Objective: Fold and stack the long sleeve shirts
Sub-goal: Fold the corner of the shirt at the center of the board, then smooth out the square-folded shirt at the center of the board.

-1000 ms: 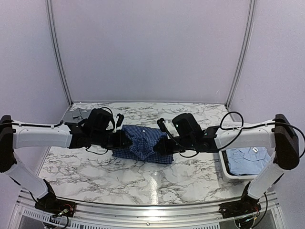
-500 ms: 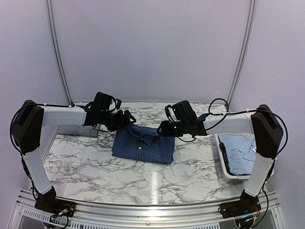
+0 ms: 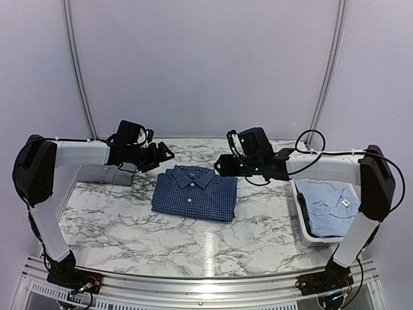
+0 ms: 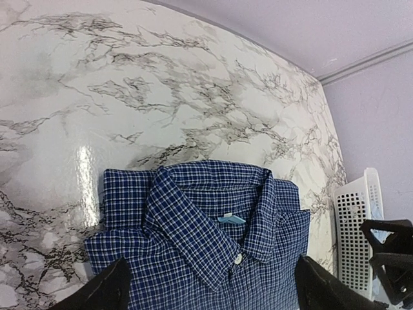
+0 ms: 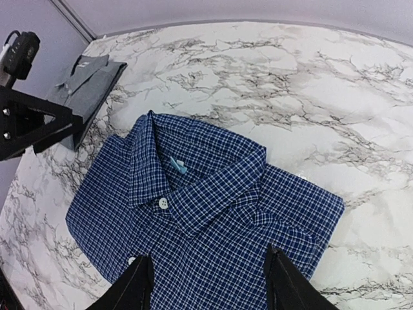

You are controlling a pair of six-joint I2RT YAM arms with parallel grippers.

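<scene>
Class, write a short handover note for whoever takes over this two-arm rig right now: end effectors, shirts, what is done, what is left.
End effectors: left end effector open and empty; right end effector open and empty. Both hover at the far side of the middle shirt.
Shirts: dark blue check shirt folded, collar up, in the middle of the table; grey shirt looks folded, far left; light blue shirt in the white basket at the right.
Done: check shirt folded.
Left: fold the light blue shirt; nothing is stacked yet.
</scene>
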